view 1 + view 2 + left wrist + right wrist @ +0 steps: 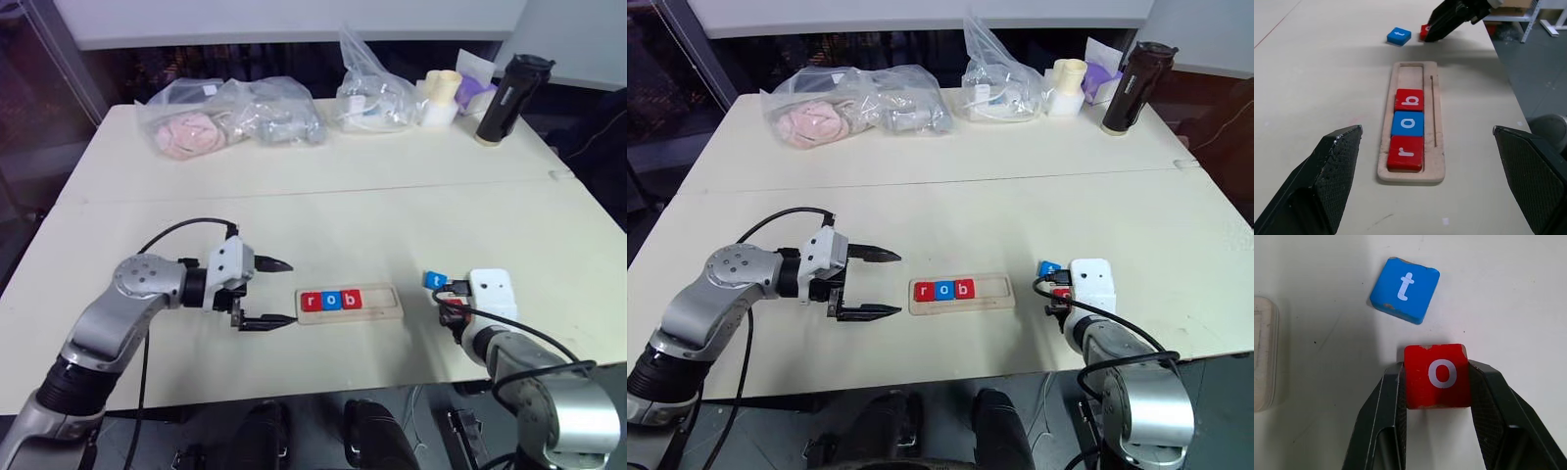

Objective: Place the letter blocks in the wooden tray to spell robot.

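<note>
Right gripper: textured black jaws opening around the square red "o" block. Left gripper: jaws fully spread, empty, beside the pale rimmed wooden tray.

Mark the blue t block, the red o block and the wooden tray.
blue t block (1404,290), right wrist view, top face.
red o block (1437,375), right wrist view, top face.
wooden tray (1411,71), left wrist view, bare far slot.

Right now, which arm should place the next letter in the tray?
Right. The right gripper is already around the red o, the next letter after r, o, b in the tray. The left gripper is open, holding nothing, at the tray's filled end.
</note>
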